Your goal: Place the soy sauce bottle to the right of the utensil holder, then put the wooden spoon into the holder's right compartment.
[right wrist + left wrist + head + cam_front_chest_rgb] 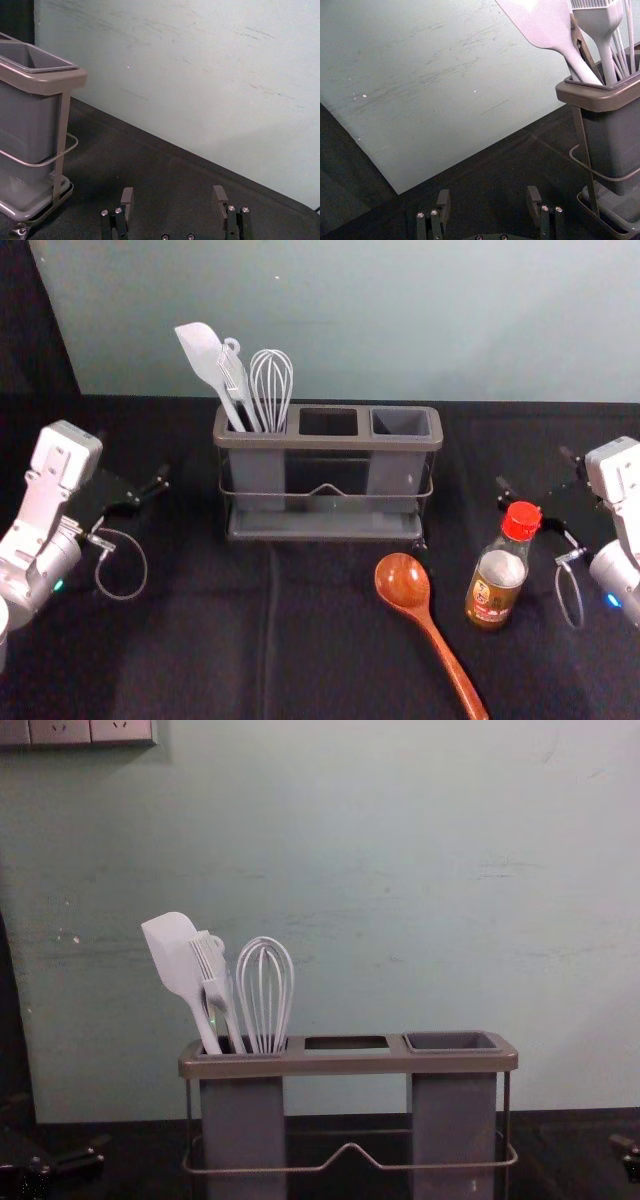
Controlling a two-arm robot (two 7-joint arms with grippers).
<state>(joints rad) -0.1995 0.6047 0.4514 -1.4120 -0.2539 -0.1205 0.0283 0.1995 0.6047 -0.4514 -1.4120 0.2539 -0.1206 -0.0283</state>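
In the head view the soy sauce bottle (497,575), red-capped, stands upright in front of and to the right of the utensil holder (325,442). The wooden spoon (405,582) lies on the table before the holder, bowl toward it, handle toward the near edge. The holder's right compartment (400,422) holds nothing; it also appears in the right wrist view (35,57). My right gripper (535,470) is behind the bottle, apart from it; its fingers stand open (173,194). My left gripper (135,465) hovers left of the holder, open and holding nothing (488,195).
A white spatula (175,955), a brush (215,975) and a whisk (265,990) rise from the holder's left compartment. A pale wall (400,320) stands behind the black-covered table (200,660). Wall sockets (75,730) are high on the left.
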